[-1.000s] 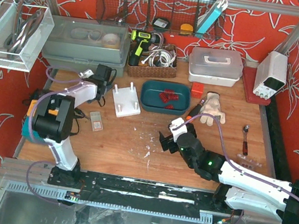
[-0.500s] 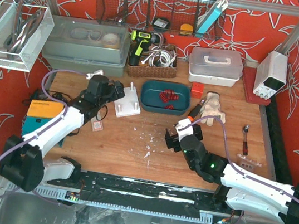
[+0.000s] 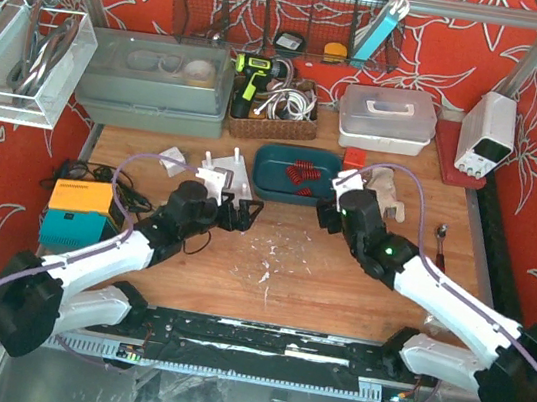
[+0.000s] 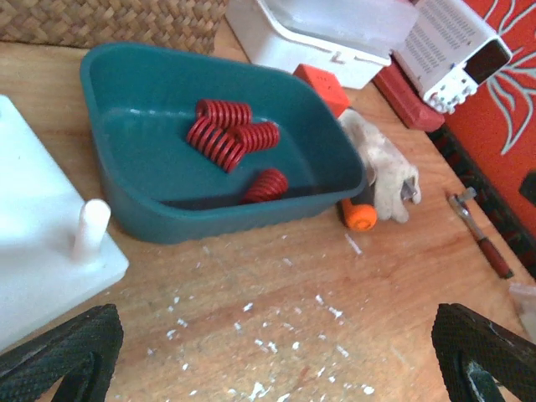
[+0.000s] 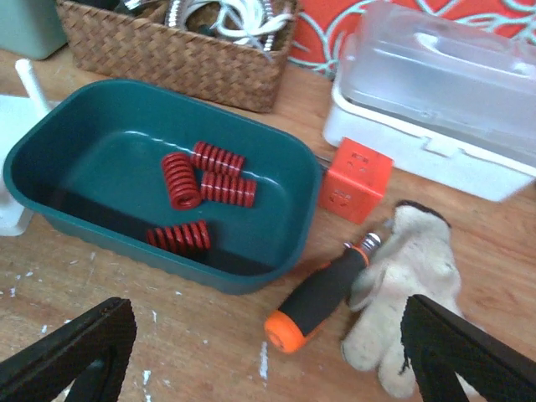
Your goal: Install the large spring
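Several red springs [image 5: 180,180] lie in the teal tray [image 5: 50,197]; they also show in the left wrist view [image 4: 216,142] and the top view [image 3: 303,171]. One coil looks thicker than the others. The white peg fixture [image 3: 221,182] stands left of the tray, and one peg [image 4: 90,224] shows in the left wrist view. My left gripper [image 3: 243,213] is open and empty, well above the table in front of the fixture and the tray [image 4: 134,218]. My right gripper [image 3: 330,213] is open and empty, in front of the tray's right end.
A screwdriver with an orange and black handle [image 5: 322,297] and a beige glove [image 5: 410,285] lie right of the tray. An orange cube [image 5: 356,180], a white lidded box [image 5: 444,84] and a wicker basket [image 5: 176,50] stand behind. White debris [image 4: 251,310] is scattered on the wood.
My left arm has swung from the far left to the middle, in front of the fixture. My right gripper has moved away from me to the tray's right front.
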Controlling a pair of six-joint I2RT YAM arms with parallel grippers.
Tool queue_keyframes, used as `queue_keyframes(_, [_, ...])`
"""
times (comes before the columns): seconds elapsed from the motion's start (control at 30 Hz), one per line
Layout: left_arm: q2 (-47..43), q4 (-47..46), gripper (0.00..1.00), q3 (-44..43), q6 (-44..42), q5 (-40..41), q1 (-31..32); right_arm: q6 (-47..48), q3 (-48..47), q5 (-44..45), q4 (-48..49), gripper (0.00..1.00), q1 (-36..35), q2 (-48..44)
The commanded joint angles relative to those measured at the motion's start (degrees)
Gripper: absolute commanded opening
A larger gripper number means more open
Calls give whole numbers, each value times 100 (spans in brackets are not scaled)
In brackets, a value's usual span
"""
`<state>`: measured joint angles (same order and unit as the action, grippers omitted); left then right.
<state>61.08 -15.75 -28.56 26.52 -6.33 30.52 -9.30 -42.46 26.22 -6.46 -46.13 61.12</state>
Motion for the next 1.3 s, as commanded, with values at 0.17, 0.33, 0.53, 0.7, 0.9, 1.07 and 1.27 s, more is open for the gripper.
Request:
queue_keyframes(0.17, [14,-912,100,521,-565,399,50,1702,-1906,-2054,-1330,64,888,2264])
queue_keyframes(0.33, [-385,-795,100,656,-687,898,55,2658,-2777,-2468,-1553,57,1138,3333])
queue_keyframes(0.53, [-875,-907,100,870,-596,1140,56,4074,-3758,-3064,-2094,57,1363,4410])
queue_keyframes(0.7, [-876,-944,100,894,-522,1085,59,5198,-4102,-3729,-2310,50,1652,4838])
queue_keyframes(0.9, [-939,-918,100,882,-411,906,58,6028,-4756,-4025,-2405,40,1887,5423])
queue_keyframes(1.07, [-1063,-931,100,939,-394,1019,59,6379,-5332,-4078,-2616,38,1984,5884])
queue_keyframes(1.27, [-1076,-1034,100,983,-361,851,59,6952,-5359,-4019,-2544,40,2009,6035])
